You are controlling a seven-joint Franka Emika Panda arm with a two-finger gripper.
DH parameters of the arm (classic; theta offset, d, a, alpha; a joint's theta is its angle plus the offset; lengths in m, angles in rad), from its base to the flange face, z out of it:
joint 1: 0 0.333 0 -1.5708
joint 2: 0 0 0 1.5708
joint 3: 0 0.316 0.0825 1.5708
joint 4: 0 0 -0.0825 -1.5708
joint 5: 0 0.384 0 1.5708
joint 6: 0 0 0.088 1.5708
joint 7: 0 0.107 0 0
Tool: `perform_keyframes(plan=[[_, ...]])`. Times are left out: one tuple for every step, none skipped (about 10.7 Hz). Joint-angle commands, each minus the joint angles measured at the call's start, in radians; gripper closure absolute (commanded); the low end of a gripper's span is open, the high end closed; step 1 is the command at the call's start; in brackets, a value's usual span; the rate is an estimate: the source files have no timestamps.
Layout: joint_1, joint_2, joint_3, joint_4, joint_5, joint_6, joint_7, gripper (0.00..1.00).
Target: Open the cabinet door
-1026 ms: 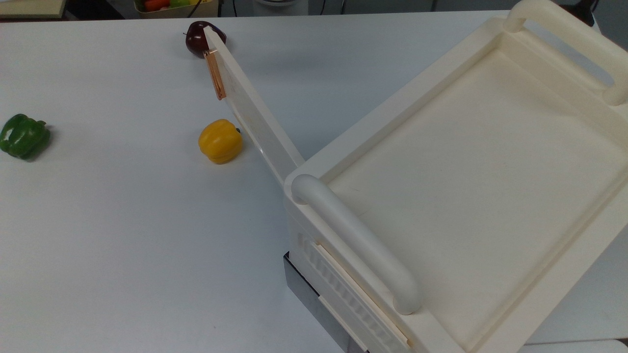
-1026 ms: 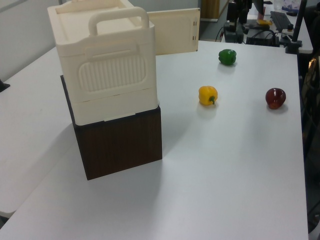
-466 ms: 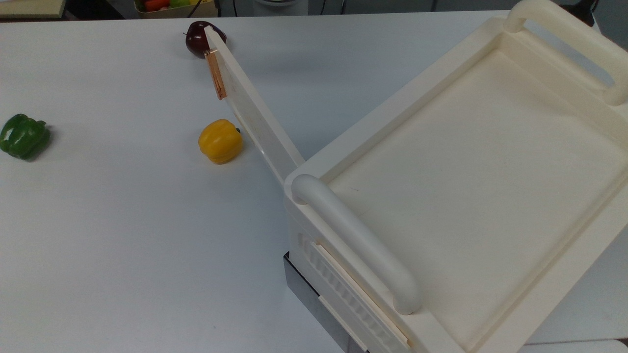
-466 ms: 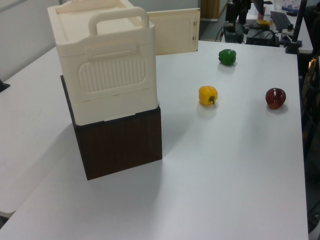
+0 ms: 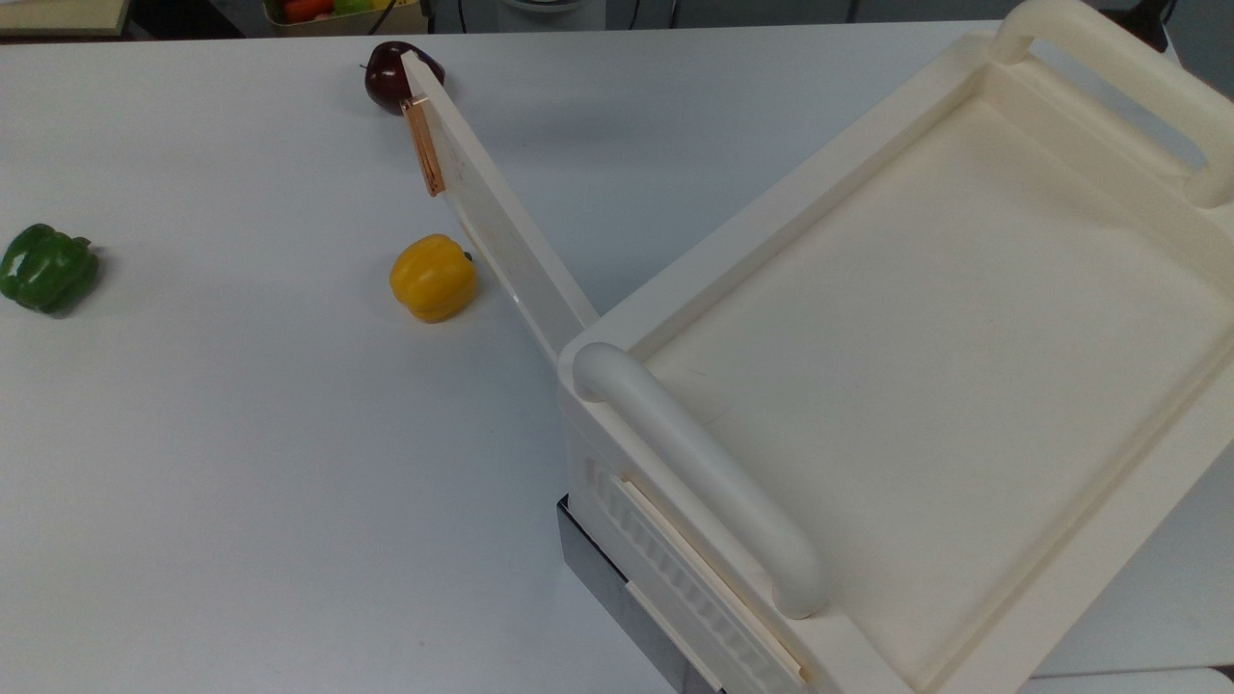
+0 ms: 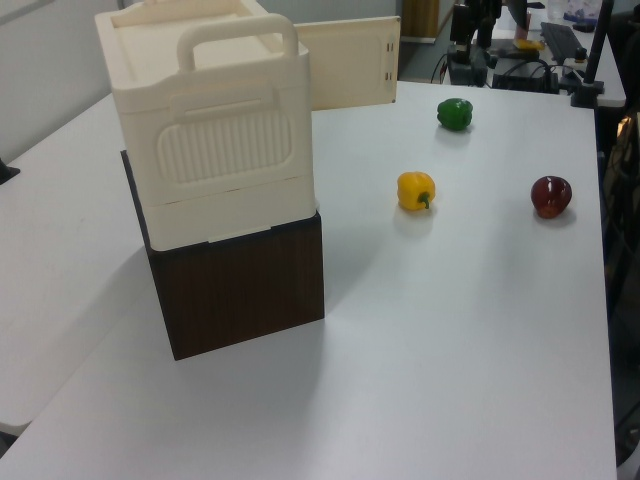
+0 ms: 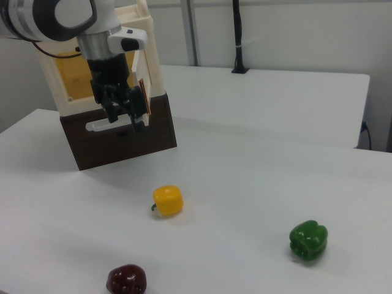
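The cabinet door [image 5: 501, 226] stood swung wide from the cream cabinet [image 5: 925, 366], its copper-brown strip handle [image 5: 422, 146] at the far free edge, near the dark red apple [image 5: 390, 72]. In the right view the gripper [image 7: 125, 119] hung in front of the door's edge (the handle just beside it); its fingers were parted, gripping nothing. A yellow bell pepper [image 5: 433, 278] and a green bell pepper [image 5: 46, 269] lay on the white tabletop [image 5: 241, 463].
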State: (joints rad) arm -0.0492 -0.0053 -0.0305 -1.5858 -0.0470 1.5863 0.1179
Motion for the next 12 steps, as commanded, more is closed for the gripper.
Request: perform_keyframes(plan=[[-0.001,0.004,-0.005,0.015,0.018,-0.022,-0.018,0.00],[-0.003,0.004,-0.005,0.015,0.018,-0.020,-0.018,0.00],[-0.003,0.004,-0.005,0.015,0.018,-0.020,-0.018,0.00],[-0.001,0.004,-0.005,0.015,0.018,-0.022,-0.018,0.00],[-0.001,0.004,-0.005,0.015,0.018,-0.020,-0.018,0.00],[-0.003,0.004,-0.005,0.015,0.018,-0.019,-0.018,0.00],[-0.003,0.004,-0.005,0.015,0.018,-0.017,-0.018,0.00],[-0.001,0.005,-0.005,0.015,0.018,-0.012,-0.018,0.00],[0.000,0.007,-0.005,0.015,0.018,-0.012,-0.017,0.00],[-0.001,0.007,-0.005,0.015,0.018,-0.009,-0.017,0.00],[-0.001,0.007,-0.005,0.015,0.018,-0.009,-0.017,0.00],[-0.001,0.007,-0.005,0.015,0.018,-0.008,-0.018,0.00]])
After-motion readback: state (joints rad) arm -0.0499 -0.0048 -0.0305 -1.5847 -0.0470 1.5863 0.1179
